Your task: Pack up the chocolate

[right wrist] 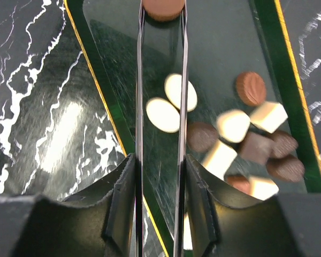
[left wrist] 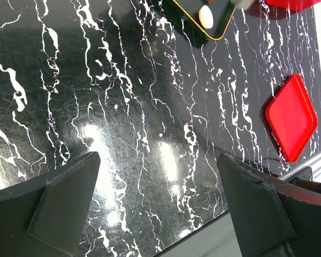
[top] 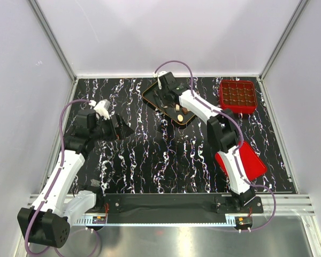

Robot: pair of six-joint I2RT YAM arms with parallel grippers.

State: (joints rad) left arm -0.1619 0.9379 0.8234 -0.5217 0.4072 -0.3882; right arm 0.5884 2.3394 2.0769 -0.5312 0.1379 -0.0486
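Note:
Several chocolates, dark brown, light brown and cream, lie in the black tray with an orange rim, which also shows in the top view. My right gripper is shut on a pair of thin metal tongs over the tray. The tong tips pinch a light brown round chocolate. In the top view the right gripper is above the tray's far end. My left gripper is open and empty above bare table at the left. One cream chocolate shows in the left wrist view.
The red gridded box stands at the back right, with brown pieces in its cells. Its flat red lid lies at the right, partly under the right arm, and shows in the left wrist view. White walls enclose the black marbled table.

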